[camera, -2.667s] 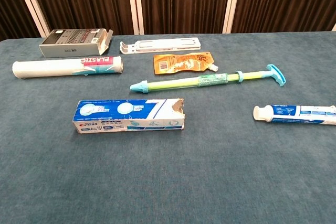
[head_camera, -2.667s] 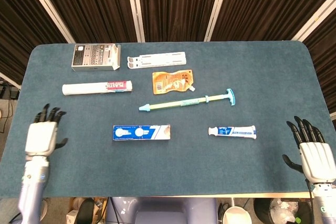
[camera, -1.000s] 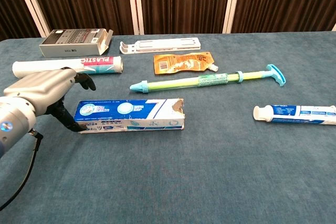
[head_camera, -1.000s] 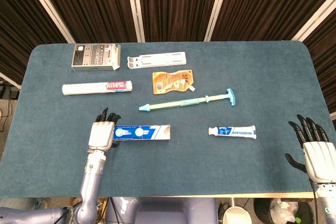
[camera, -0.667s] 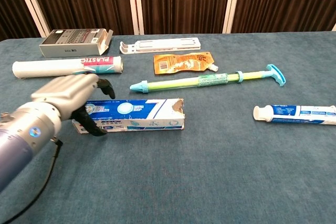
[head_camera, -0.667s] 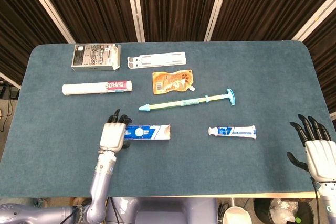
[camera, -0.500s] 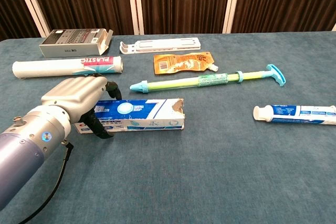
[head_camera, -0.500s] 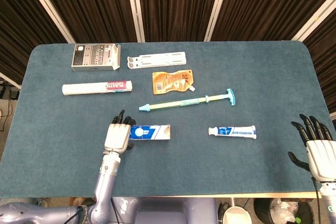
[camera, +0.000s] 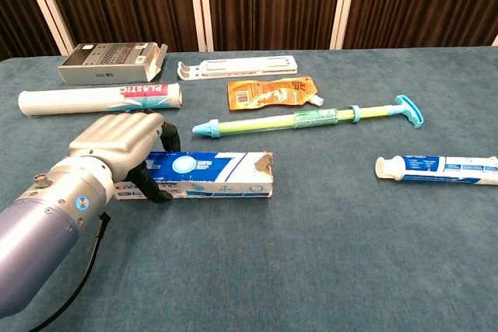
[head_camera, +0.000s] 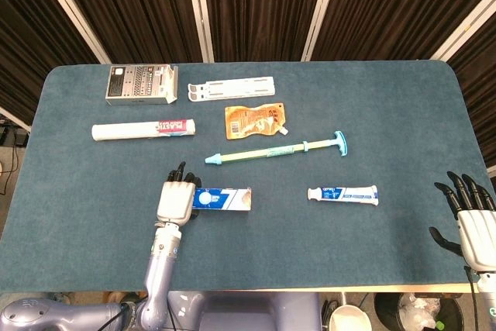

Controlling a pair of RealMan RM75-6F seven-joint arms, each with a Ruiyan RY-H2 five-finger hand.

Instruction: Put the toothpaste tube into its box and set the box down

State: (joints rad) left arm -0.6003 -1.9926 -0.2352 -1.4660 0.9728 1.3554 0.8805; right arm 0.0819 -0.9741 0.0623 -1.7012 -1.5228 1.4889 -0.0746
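Note:
The blue and white toothpaste box (head_camera: 225,200) (camera: 218,172) lies flat at the front middle of the table, its torn open end pointing right. My left hand (head_camera: 175,201) (camera: 117,149) covers the box's left end, with fingers curled over the far side and the thumb against the near side, gripping it. The white toothpaste tube (head_camera: 343,194) (camera: 440,169) lies on the cloth to the right of the box, cap pointing left, with nothing touching it. My right hand (head_camera: 473,218) hovers at the table's right edge with fingers spread, holding nothing; the chest view does not show it.
At the back left sit a grey carton (head_camera: 140,84), a white rack (head_camera: 231,88) and a white roll (head_camera: 143,129). An orange pouch (head_camera: 254,120) and a green and blue pump (head_camera: 275,149) lie just behind the box and the tube.
My left hand has come from the table's left edge to the box's left end and closed around it. The box has shifted slightly. My right hand has barely moved.

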